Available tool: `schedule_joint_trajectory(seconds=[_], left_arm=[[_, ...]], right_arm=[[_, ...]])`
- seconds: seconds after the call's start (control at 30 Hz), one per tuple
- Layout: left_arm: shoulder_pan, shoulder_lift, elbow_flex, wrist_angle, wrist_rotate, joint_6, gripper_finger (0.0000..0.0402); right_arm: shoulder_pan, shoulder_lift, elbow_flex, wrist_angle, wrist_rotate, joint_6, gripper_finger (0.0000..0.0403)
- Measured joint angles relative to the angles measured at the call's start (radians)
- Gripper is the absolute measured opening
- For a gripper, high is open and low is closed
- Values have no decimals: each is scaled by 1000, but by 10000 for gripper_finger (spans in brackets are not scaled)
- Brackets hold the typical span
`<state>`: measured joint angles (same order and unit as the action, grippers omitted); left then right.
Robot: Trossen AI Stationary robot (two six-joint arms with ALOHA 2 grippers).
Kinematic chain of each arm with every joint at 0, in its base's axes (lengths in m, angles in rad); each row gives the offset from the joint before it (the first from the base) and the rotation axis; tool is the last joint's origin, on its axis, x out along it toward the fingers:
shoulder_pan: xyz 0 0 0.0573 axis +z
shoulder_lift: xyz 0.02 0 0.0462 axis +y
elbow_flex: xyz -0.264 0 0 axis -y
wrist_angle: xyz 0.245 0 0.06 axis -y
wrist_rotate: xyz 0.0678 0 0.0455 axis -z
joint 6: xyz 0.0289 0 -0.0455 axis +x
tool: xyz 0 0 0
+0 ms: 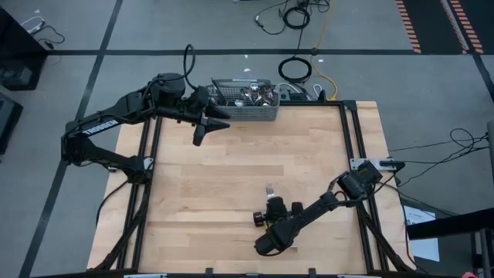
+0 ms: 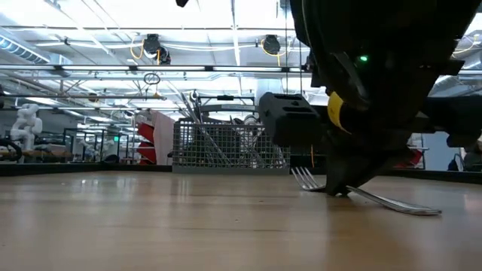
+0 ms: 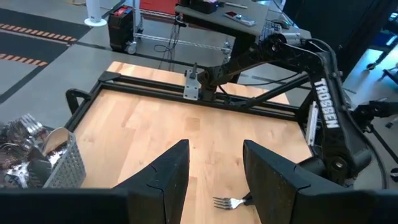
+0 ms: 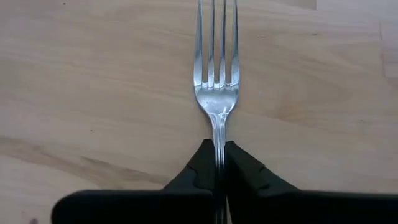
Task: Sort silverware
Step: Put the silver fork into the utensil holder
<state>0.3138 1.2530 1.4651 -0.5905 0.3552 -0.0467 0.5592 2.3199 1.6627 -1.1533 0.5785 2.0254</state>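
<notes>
One silver fork [image 4: 216, 81] lies near the middle of the table's near half, tines [image 1: 269, 189] pointing toward the far edge. My right gripper [image 4: 217, 163] is over it, shut on its handle. The other silverware [image 1: 251, 95] stands in the grey wire-mesh basket [image 1: 231, 113] at the far edge, bowls and tines sticking up. My left gripper [image 3: 214, 168] is open in the air just on the near side of the basket's left end, touching nothing. The left wrist view also shows the fork [image 3: 227, 202] farther off. My right gripper pinches the fork's handle just behind the neck [image 4: 218, 134] between its two fingers [image 2: 343, 184]. They come from above, slanting toward the far edge, and point along the fork. The handle's free end [image 2: 429, 211] rests on the table; the tines [image 2: 304, 178] stand slightly raised.
Black rails [image 1: 349, 139] run along the left and right sides of the wooden tabletop [image 1: 231, 177]. The wood between the basket and the fork is bare. Cables [image 1: 295, 69] lie on the floor beyond the far edge.
</notes>
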Motion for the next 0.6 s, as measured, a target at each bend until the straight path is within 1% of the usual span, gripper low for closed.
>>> schedule_joint_trajectory(seconds=[0.1,0.13,0.33,0.4,0.53,0.6], left_arm=[[1,0,0,2,-16,0,160],[1,0,0,3,-19,0,160],[1,0,0,6,-28,22,160],[1,0,0,7,-48,34,160],[14,0,0,7,-67,34,160],[22,0,0,8,-69,29,160]], right_arm=[[0,-19,35,-95,34,-8,3],[-3,-33,44,-126,69,-16,3],[-30,-151,50,-214,335,-64,2],[-47,-187,50,-235,420,-104,2],[-114,-259,42,-247,578,-188,1],[-160,-289,36,-248,632,-240,1]])
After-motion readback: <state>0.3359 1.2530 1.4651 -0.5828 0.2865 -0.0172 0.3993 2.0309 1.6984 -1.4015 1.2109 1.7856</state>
